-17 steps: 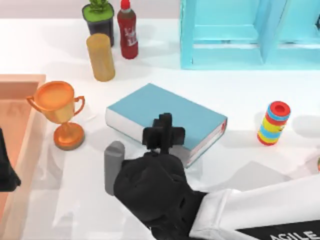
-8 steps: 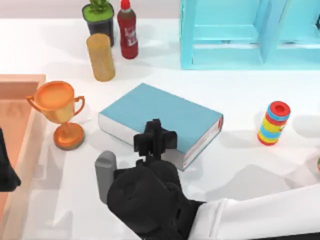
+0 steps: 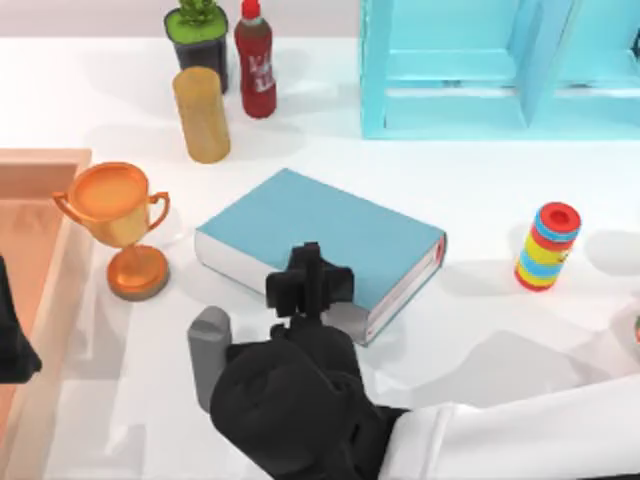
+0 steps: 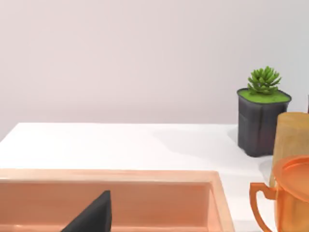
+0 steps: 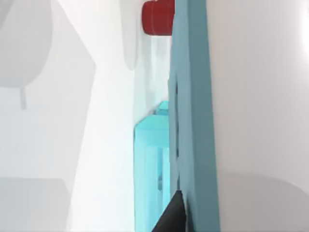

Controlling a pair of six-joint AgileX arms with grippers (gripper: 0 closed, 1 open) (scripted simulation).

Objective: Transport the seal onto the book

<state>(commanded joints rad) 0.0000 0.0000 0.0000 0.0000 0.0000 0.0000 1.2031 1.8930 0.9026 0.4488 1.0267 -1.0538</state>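
The teal-blue book (image 3: 330,225) is held up, level and angled, above the middle of the table, its white page edges facing the near side. My right gripper (image 3: 306,285) grips the book's near edge, with the black wrist and white arm behind it. The seal is hidden. In the right wrist view the book's cover (image 5: 193,121) runs close past the camera. My left arm (image 3: 12,345) is parked at the left edge, over the wooden tray.
An orange-gold trophy (image 3: 120,225) stands left of the book. The grey piece is part of my right gripper. At the back are a yellow cylinder (image 3: 201,113), a potted plant (image 3: 197,35), a red bottle (image 3: 255,60) and a light-blue shelf (image 3: 500,70). A striped ring stack (image 3: 547,245) is at the right, and a wooden tray (image 3: 40,240) at the left.
My right gripper has moved left and slightly nearer. The book has moved a little to the left, and the gripper's grey piece has shifted left as well. The left arm has stayed still.
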